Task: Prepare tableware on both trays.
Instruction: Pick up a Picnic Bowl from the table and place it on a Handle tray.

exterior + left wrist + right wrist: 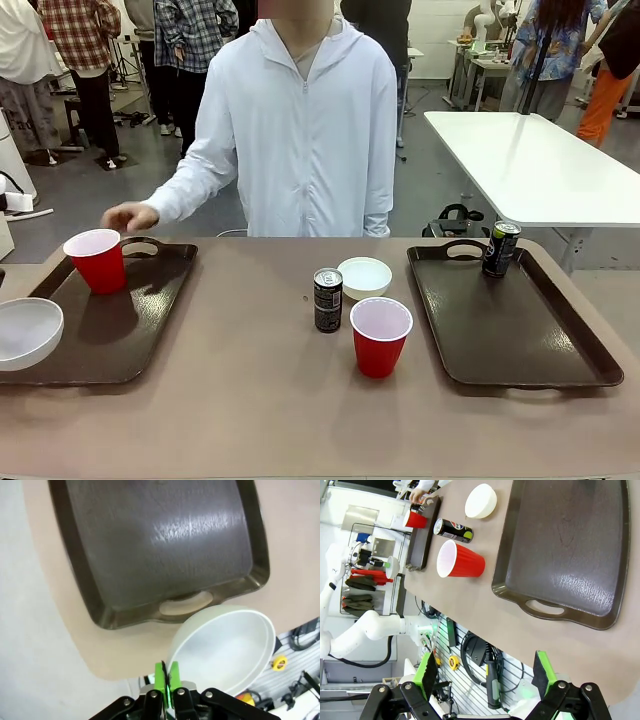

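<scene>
Over the handle end of the left tray (pixel 150 545), your left gripper (pixel 166 672) pinches a white bowl (pixel 225 645) by its thin rim, mostly outside the tray. Release there and it may catch the raised edge and roll off the table (pixel 127 647); your right gripper (pixel 484 667) hangs wide and empty.

Left tray (pixel 120 335): floor open across the middle and right. A red cup (pixel 96 260) stands in the far left corner, the person's hand (pixel 130 216) hovers over the far rim beside it, and a white bowl (pixel 28 332) overlaps the near left corner.

Mid-table: dark can (pixel 328 299), second bowl (pixel 365 277) and second cup (pixel 380 336) cluster closely, with bare tabletop (pixel 250 400) on either side.

Right tray (pixel 510 330): open floor, with a far can (pixel 501 249) at its far right corner.
</scene>
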`<action>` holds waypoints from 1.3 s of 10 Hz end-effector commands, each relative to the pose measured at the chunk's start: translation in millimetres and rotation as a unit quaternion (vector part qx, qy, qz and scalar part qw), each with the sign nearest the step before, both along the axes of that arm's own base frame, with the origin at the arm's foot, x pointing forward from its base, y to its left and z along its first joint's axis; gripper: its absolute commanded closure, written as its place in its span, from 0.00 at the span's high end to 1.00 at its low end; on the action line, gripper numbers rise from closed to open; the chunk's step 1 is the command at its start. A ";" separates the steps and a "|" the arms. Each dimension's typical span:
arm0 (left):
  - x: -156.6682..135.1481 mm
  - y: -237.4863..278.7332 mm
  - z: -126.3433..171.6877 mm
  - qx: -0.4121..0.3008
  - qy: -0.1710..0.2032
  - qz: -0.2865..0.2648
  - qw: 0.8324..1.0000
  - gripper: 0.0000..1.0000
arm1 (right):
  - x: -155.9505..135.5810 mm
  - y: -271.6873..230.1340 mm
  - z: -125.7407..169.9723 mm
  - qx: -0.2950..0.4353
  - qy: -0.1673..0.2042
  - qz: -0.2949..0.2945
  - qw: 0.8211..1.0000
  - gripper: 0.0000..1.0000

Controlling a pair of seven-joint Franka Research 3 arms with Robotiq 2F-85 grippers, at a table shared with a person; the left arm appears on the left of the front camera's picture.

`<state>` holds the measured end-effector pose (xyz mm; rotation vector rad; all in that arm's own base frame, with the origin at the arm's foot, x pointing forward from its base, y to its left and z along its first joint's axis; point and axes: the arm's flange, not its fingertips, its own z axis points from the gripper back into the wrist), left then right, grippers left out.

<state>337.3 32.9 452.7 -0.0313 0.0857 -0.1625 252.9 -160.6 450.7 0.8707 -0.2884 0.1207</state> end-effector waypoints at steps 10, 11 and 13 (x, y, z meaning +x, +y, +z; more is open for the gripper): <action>112.8 -15.8 -72.7 -0.077 -0.021 0.064 0.995 0.00 | 0.0 -0.1 -0.4 0.001 0.000 0.001 1.000 1.00; 117.4 -13.2 -78.7 -0.077 -0.016 0.075 0.994 0.00 | 0.0 -0.1 -0.4 0.001 0.000 0.001 1.000 1.00; 121.6 -11.7 -88.5 -0.066 -0.013 0.082 0.994 0.00 | 0.0 -0.1 -0.4 0.001 0.000 0.001 1.000 1.00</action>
